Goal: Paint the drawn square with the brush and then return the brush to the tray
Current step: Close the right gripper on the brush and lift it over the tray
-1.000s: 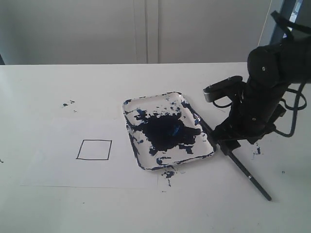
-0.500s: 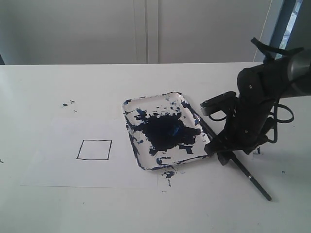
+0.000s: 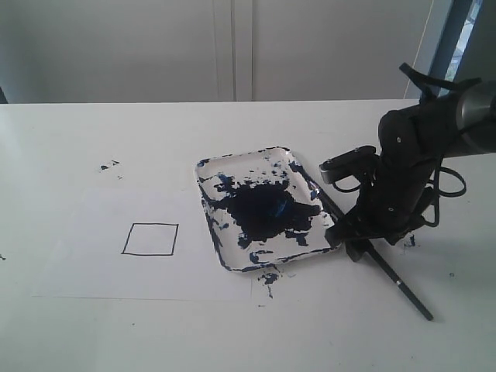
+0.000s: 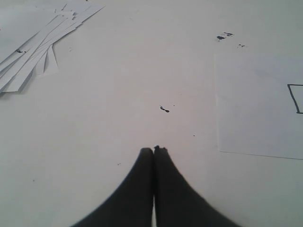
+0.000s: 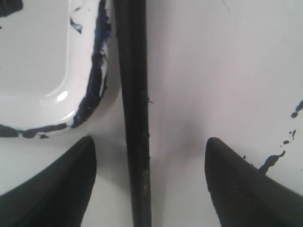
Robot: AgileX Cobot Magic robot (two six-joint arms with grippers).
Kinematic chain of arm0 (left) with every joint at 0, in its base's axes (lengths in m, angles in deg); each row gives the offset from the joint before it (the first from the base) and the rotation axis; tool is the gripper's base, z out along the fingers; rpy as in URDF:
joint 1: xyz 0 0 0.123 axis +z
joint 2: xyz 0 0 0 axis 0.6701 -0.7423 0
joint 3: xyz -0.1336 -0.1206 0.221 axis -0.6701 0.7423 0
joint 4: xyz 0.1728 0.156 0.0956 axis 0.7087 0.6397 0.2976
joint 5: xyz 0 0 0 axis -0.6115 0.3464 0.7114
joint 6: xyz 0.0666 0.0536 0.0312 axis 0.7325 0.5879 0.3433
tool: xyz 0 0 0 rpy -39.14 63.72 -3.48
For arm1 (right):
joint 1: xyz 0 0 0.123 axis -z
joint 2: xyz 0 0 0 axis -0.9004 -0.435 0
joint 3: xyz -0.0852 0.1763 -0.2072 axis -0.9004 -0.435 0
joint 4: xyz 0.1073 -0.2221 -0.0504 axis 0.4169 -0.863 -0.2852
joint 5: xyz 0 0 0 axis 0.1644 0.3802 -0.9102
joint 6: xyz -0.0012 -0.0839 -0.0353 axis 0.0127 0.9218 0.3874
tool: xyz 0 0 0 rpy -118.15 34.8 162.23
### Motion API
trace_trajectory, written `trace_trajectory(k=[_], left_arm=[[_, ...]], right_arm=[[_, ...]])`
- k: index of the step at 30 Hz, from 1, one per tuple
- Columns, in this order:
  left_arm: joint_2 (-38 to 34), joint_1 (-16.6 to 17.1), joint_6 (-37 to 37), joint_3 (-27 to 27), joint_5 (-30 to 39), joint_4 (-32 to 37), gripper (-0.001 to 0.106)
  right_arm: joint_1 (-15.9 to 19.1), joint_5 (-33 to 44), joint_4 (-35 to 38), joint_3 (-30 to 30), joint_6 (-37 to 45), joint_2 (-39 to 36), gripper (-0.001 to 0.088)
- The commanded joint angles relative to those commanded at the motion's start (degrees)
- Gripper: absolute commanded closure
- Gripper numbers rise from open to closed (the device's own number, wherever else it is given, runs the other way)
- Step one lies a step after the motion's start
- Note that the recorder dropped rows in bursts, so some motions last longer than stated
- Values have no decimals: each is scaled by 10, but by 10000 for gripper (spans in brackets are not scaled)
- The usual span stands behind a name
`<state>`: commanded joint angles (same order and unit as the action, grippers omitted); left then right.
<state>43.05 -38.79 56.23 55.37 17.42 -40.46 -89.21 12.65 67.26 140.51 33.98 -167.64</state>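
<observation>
Over the last second the right claw [image 3: 356,248] was lowered and drawn in toward the white shallow rectangular tray [image 3: 256,159] blotched with dark blue-black paint. It was brought from a higher place further out from the tray's right side to a low place just beside that side. The long, thin black stick-like paintbrush [image 3: 401,290] was left unmoved on the white desk [image 3: 77,147], lying aslant just beside the tray's right rim, with its far end trailing away from the tray toward the desk's near edge.

In the right wrist view the right claw [image 5: 150,142] was seen spread wide, one finger on either side of the paintbrush [image 5: 135,94] and neither touching it; nothing was held. A corner of the tray [image 5: 33,56] was seen just beside the shaft.

The small black pen-line square [image 3: 150,239] on the white paper sheet [image 3: 93,263], well to the left of the tray, was still white inside, so no painting had been done. The descent was judged to be the approach for picking up the paintbrush, with closing the fingers on it as the likely next need.

The left claw [image 4: 154,150] was seen pressed fully together, empty, over bare desk well to the left of the tray, beyond the sheet's edge, with one side of the square [image 4: 297,98] just in view.
</observation>
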Motion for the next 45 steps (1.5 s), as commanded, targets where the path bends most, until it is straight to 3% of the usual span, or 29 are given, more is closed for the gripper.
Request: trace_trajectory(k=[9, 23, 28, 37, 41, 45], left_arm=[[0, 0, 0, 0, 0, 0, 1053], [0, 0, 0, 0, 0, 0, 1053], [0, 0, 0, 0, 0, 0, 1053], [0, 0, 0, 0, 0, 0, 1053], [0, 0, 0, 0, 0, 0, 1053], [0, 0, 0, 0, 0, 0, 1053]], right_arm=[[0, 2, 6, 0, 0, -3, 275], [0, 26, 45, 0, -1, -1, 861], [0, 48, 45, 0, 10, 35, 868], [-1, 131, 51, 0, 26, 191, 868], [-1, 176, 124, 0, 29, 256, 868], [-1, 225, 270, 0, 78, 275, 868]])
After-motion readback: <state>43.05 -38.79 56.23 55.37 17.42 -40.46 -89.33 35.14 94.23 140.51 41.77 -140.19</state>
